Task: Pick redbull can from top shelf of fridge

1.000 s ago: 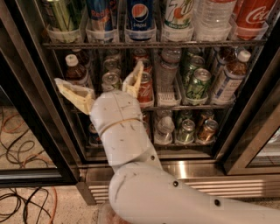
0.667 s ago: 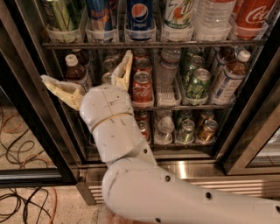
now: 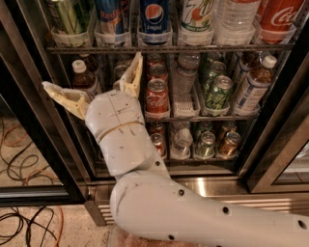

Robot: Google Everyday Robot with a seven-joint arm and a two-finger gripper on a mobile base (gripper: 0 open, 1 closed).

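Note:
The redbull can point(image 3: 110, 15) stands on the top shelf point(image 3: 169, 48) of the fridge point(image 3: 270, 120), second lane from the left, between a green-striped can point(image 3: 70, 17) and a Pepsi can point(image 3: 154, 17). Only its lower part shows; its top is cut off by the frame. My gripper point(image 3: 91, 77) is open and empty, its two cream fingers spread wide, one pointing left point(image 3: 63, 96) and one pointing up point(image 3: 131, 75). It is below the top shelf, in front of the middle shelf, just under and slightly left of the redbull can.
A 7up can point(image 3: 198, 14), a water bottle point(image 3: 234, 17) and a Coca-Cola can point(image 3: 277, 19) fill the other top lanes. Coke cans point(image 3: 157, 94), green cans point(image 3: 218, 91) and bottles point(image 3: 256, 82) sit on lower shelves. Dark door frames flank the opening; cables point(image 3: 24, 159) lie on the floor at left.
The arm has moved up and to the left; the gripper has risen towards the top shelf, with its fingers still spread.

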